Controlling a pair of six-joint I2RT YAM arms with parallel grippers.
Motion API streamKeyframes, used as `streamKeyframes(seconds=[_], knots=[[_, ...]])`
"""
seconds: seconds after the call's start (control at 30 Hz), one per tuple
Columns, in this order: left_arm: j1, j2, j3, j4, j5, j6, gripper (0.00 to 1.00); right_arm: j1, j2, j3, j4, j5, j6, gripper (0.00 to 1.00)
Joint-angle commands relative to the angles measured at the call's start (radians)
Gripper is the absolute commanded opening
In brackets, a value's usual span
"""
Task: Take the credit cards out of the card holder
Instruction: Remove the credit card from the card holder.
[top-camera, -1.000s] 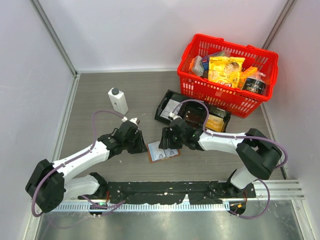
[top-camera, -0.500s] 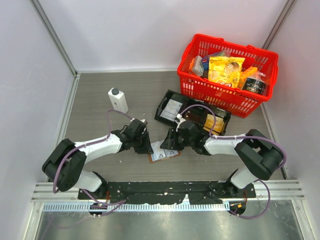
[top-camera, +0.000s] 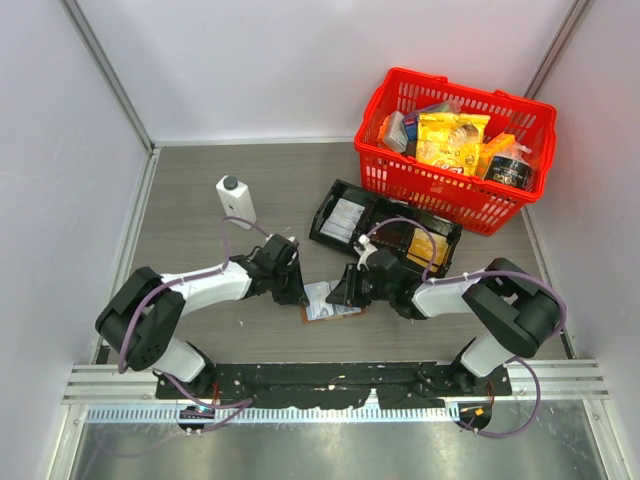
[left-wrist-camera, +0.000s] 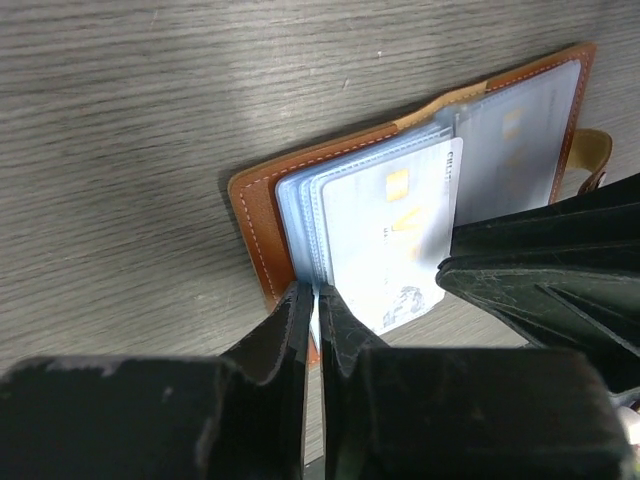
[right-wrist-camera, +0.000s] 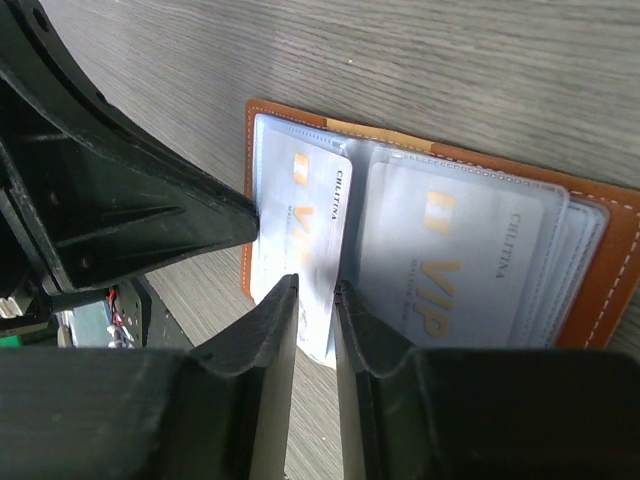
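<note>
Lying open and flat on the grey table (left-wrist-camera: 150, 110), the holder (left-wrist-camera: 255, 215) sits between the two grippers. Its cover is brown with pale stitching round the edge and a small tab (left-wrist-camera: 592, 160) at one side. Inside is a stack of pale blue clear sleeves (left-wrist-camera: 295, 230). One whitish card (left-wrist-camera: 390, 235), with a gold chip and gold "VIP" lettering, lies within the holder's edges on one half. A second card (right-wrist-camera: 450, 270) of the same look lies fully inside a sleeve on the other half. The left gripper (left-wrist-camera: 315, 305) is all but closed, its tips pinching the holder's edge at the sleeves. The right gripper (right-wrist-camera: 315, 300) has its jaws a narrow gap apart, astride the edge of the first card; whether its pads touch the card I cannot tell.
</note>
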Motion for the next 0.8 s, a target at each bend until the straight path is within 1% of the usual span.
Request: streamKeyframes(seconds=[0.0,0.17,0.23,0.43,0.63,0.67,0.77], knots=[[-0.001,0.052,-0.008,-0.045,-0.067,0.034,0.09,-0.003,0.01,-0.034,0.148,-0.033,0.023,0.24],[-0.002,0.058,-0.014,-0.051,-0.073,0.037,0.01,-0.014,0.025,-0.066,0.219,-0.047,0.03,0.12],[-0.001,0.063,-0.014,-0.053,-0.075,0.037,0.0,-0.018,0.031,-0.071,0.23,-0.05,0.03,0.02],[-0.002,0.063,-0.019,-0.059,-0.085,0.037,0.0,-0.06,0.002,-0.102,0.231,-0.057,0.026,0.01],[-0.001,0.061,-0.028,-0.059,-0.09,0.04,0.0,-0.107,-0.091,-0.099,0.107,-0.056,-0.031,0.01],[-0.001,0.06,-0.029,-0.059,-0.089,0.04,0.0,-0.113,-0.096,-0.091,0.074,-0.054,-0.049,0.01],[-0.001,0.053,-0.029,-0.059,-0.087,0.042,0.0,-0.115,-0.099,-0.083,0.046,-0.05,-0.057,0.01]])
